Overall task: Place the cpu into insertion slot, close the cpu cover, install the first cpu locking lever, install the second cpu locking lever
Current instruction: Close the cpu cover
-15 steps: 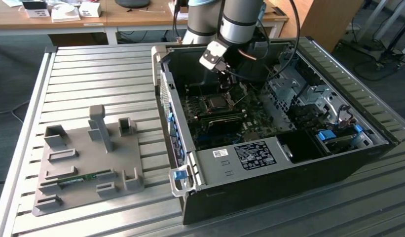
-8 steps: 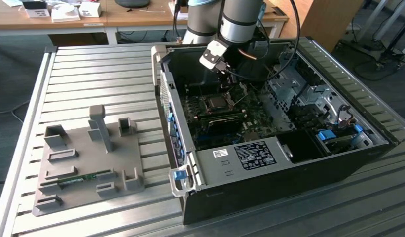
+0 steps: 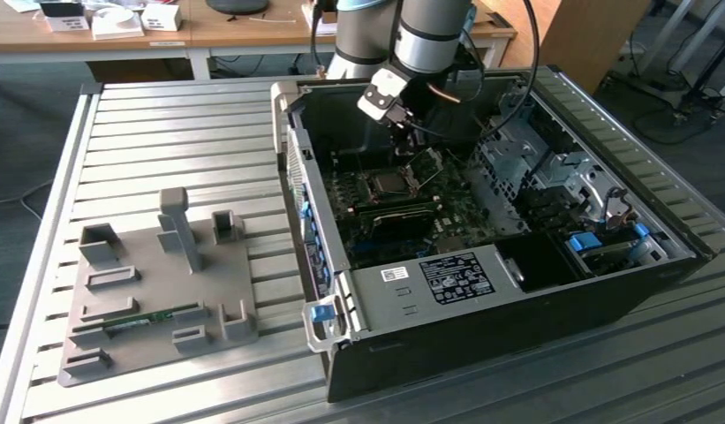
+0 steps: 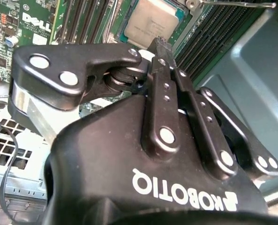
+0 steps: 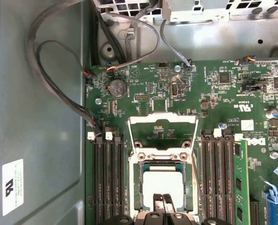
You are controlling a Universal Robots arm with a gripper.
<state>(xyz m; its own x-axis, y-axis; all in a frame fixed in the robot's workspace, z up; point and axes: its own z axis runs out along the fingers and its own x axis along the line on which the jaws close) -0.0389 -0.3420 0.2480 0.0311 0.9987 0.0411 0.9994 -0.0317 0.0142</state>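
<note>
The cpu (image 5: 161,184) lies flat in the insertion slot (image 5: 135,187) on the green motherboard, its silvery top facing up; the second wrist view has the cpu (image 4: 152,20) just beyond my fingertips. The cpu cover (image 5: 163,133) stands swung open at the socket's hinged edge, and in the exterior view the cover (image 3: 426,164) leans up beside the slot (image 3: 389,184). My gripper (image 5: 163,202) hovers over the near edge of the cpu with its fingers pressed together and nothing between them. A thin metal locking lever (image 4: 233,4) runs past the socket. In the exterior view the gripper (image 3: 403,141) hangs inside the case above the socket.
Long black memory slots (image 5: 106,178) flank the socket, and a green memory stick (image 5: 241,178) sits in one. Grey cables (image 5: 59,89) loop along the case wall. The open computer case (image 3: 480,344) lies on a slatted metal table (image 3: 162,132) beside a grey fixture tray (image 3: 150,291).
</note>
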